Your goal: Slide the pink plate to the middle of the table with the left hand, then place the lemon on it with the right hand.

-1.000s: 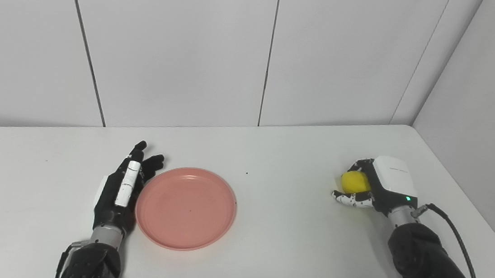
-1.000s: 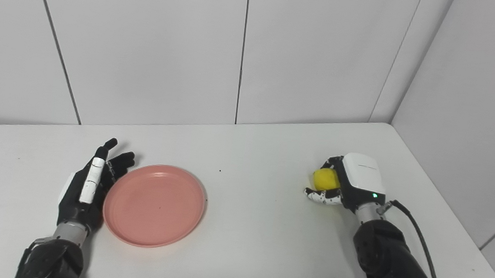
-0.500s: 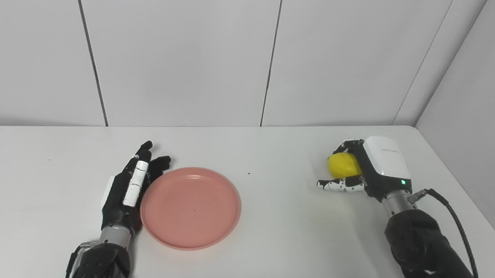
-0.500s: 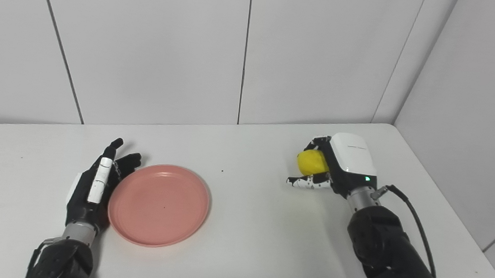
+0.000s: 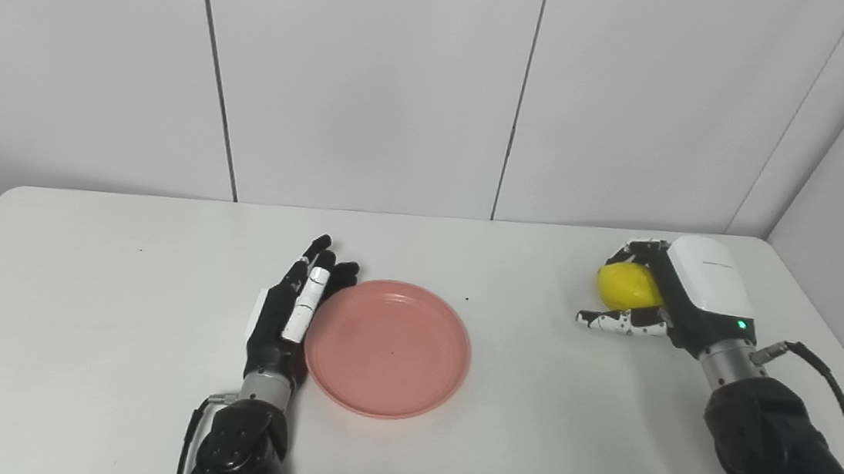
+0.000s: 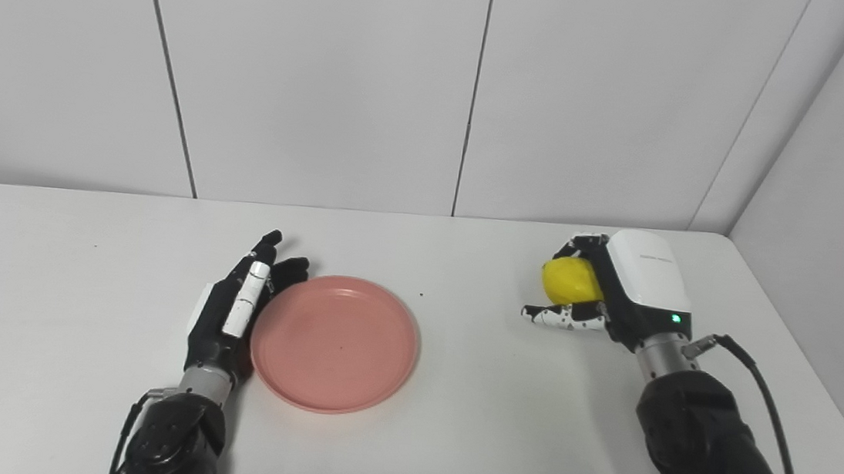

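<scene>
Plate, pink, round, shallow, lies flat on the white desk, a bit left of the desk's middle, nearer the front edge than the wall. Nothing on it, just a tiny dark speck near its centre.

Left hand stands on edge along the plate's left rim, palm facing the plate, fingers straight and released, pointing away toward the wall. Touching the rim or just beside it, can't tell which. It grasps nothing. A white strip runs along one finger. Black forearm comes up from the bottom edge below it.

Lemon, yellow, is well to the right of the plate, held in the right hand. Fingers curl over its top and far side, the thumb, white with black speckles, sticks out left beneath it. So grasping the lemon. Looks lifted off the desk, with a faint shadow below, but hard to be sure. White cover on the back of the hand, small green light near the wrist. Black arm and a cable trail down to the bottom right corner.

A clear stretch of desk lies between plate and lemon; a small dark dot sits on the desk just beyond the plate's right rim.

Behind: white panelled wall with dark seams, side wall at right.
</scene>
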You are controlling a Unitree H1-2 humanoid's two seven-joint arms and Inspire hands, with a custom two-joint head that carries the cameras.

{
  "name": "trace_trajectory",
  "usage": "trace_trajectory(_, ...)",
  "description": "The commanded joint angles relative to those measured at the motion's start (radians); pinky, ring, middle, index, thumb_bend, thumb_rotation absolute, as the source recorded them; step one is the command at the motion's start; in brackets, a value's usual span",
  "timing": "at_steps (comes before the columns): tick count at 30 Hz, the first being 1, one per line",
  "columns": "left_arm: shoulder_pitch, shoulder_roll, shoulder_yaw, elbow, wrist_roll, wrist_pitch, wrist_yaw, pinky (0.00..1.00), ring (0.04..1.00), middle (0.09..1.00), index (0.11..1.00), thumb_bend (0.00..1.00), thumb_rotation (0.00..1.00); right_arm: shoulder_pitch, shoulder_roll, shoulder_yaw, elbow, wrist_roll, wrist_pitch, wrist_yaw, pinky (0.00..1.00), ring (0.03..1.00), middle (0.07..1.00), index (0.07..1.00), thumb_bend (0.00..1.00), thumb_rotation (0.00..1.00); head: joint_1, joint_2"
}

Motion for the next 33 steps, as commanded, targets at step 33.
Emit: trace_trajectory(33, -0.003, -0.027, 0.000, 0.018, 0.011, -0.007, 0.022, 0.77, 0.729, 0.693, 0.854, 0.79, 0.75, -0.188, 0.198, 0.166, 0.007, -0.050, -0.075, 0.090, 0.16, 0.212, 0.276, 0.304, 0.64, 0.24, 0.018, -0.005)
